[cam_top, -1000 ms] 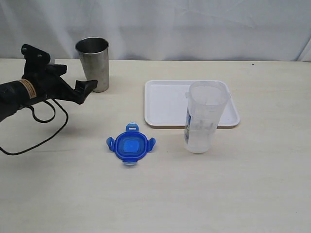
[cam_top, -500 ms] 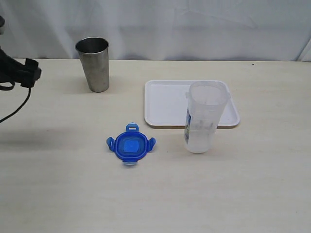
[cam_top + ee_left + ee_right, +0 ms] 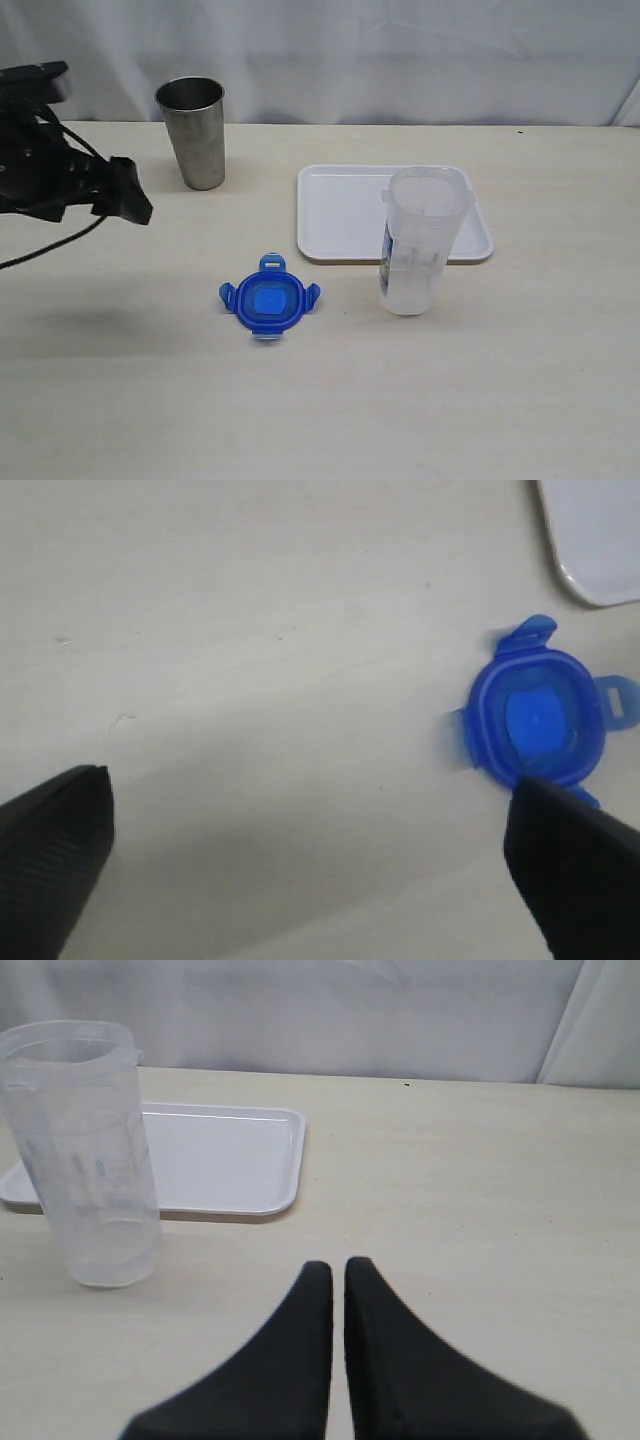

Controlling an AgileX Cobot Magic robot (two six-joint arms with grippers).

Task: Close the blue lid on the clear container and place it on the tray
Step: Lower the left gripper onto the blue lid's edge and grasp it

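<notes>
Observer: Lid position?

Recorder: Small rounded-square blue plastic lid [image 3: 268, 303] lies flat on the pale wood-grain desk [image 3: 500, 400]. It is off the flat white rectangular plastic tray [image 3: 340, 210], out from the tray's near left corner as the exterior view shows it. Snap flaps are spread outward. Nothing touches it.

Observer: Container?

Recorder: Tall translucent clear plastic container [image 3: 420, 245] stands upright with its mouth uncovered. It is on the desk just beside the tray's near long edge, toward the right corner, not on the tray. A blue-white label shows on its side.

Observer: Left tool?

Recorder: Left tool [image 3: 305, 810] is released, its black fingers [image 3: 50, 850] spread wide and grasping nothing. It hangs above the desk, casting a shadow, well apart from the tray and farther from it than the lid. In its wrist view the lid sits close to one finger, with a tray corner just beyond.

Observer: Right tool?

Recorder: Right tool [image 3: 335, 1270] is clenched, the two dark fingers drawn together at the tips with nothing between them. Only its wrist view shows it. It faces the tray's long edge from well apart, with the container on the near side of that edge.

Observer: Anything else?

Recorder: Grey steel tumbler [image 3: 193, 132] stands upright, well off the tray's left short edge, toward the white cloth backdrop [image 3: 400, 50].
</notes>
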